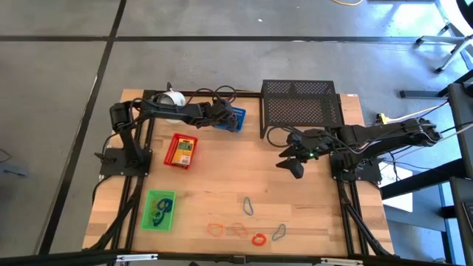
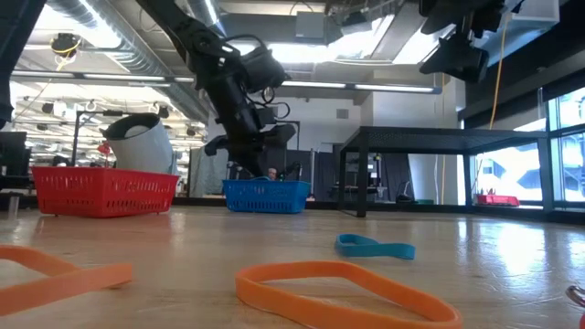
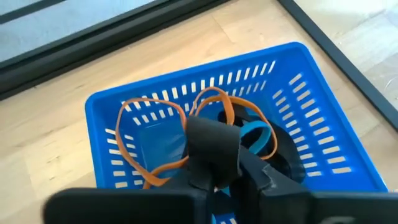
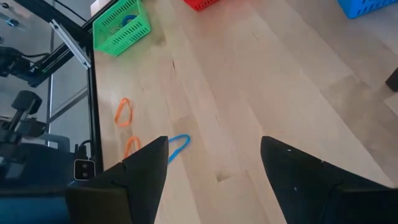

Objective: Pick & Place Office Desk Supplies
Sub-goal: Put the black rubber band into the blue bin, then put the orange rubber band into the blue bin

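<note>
My left gripper [image 1: 226, 115] reaches down into the blue tray [image 3: 311, 93] at the table's far middle, shut on an orange band [image 3: 134, 109]. A blue band [image 3: 264, 134] lies in the same tray. A red tray [image 1: 172, 151] holds a yellow box [image 1: 185, 150]. The green tray [image 1: 159, 210] stands near the front left. Loose bands lie on the near table: blue [image 1: 247, 205], orange [image 1: 215, 229] and red [image 1: 258, 239]. My right gripper [image 4: 214, 180] hangs open above the table's right middle, nothing between its fingers. My left gripper holds the orange band at a stretch of the loop [image 3: 194, 112] beside its fingertips, coming down slantwise from the table's left. The fingers themselves hide the exact place of contact. The band's loops spread out slack inside the blue tray, toward its far wall.
A big black mesh rack [image 1: 299, 107] stands at the far right, close behind my right arm. A white round cup [image 1: 174, 98] sits at the far left behind my left arm. Bare wood lies between the trays and the loose bands.
</note>
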Controlling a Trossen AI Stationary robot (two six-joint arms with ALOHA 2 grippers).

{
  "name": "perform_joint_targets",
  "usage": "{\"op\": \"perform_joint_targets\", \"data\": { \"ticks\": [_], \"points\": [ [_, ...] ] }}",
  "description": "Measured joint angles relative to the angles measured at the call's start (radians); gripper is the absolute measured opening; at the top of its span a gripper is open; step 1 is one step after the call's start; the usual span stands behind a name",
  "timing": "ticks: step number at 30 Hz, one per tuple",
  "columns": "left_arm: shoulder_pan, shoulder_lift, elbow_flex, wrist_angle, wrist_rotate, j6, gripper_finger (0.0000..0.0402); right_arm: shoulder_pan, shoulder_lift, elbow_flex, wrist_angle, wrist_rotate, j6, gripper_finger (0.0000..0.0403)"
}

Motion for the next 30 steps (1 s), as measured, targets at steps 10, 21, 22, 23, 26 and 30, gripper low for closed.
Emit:
{"op": "perform_joint_targets", "data": {
  "ticks": [10,21,22,23,26,30],
  "points": [
    [0.0,-0.031,-0.001,-0.025,0.027,-0.003,0.015,0.0,0.0,0.0,-0.002,0.0,-0.029,0.0259],
    [-0.107,-0.204,-0.001,-0.076,0.285,0.073,0.018,0.0,0.0,0.0,-0.036,0.0,-0.052,0.0259],
    [-0.143,-0.216,0.001,-0.068,0.309,0.082,0.0179,0.0,0.0,0.0,-0.037,0.0,-0.058,0.0259],
    [-0.182,-0.225,0.001,-0.069,0.327,0.086,0.0179,0.0,0.0,0.0,-0.038,0.0,-0.064,0.0259],
    [-0.327,-0.232,0.0,-0.074,0.346,0.091,0.0181,0.0,0.0,0.0,-0.038,0.0,-0.093,0.0259],
    [-0.542,-0.231,0.0,-0.073,0.346,0.106,0.0186,0.0,0.0,0.0,-0.04,0.0,-0.131,0.0259]
  ]
}}
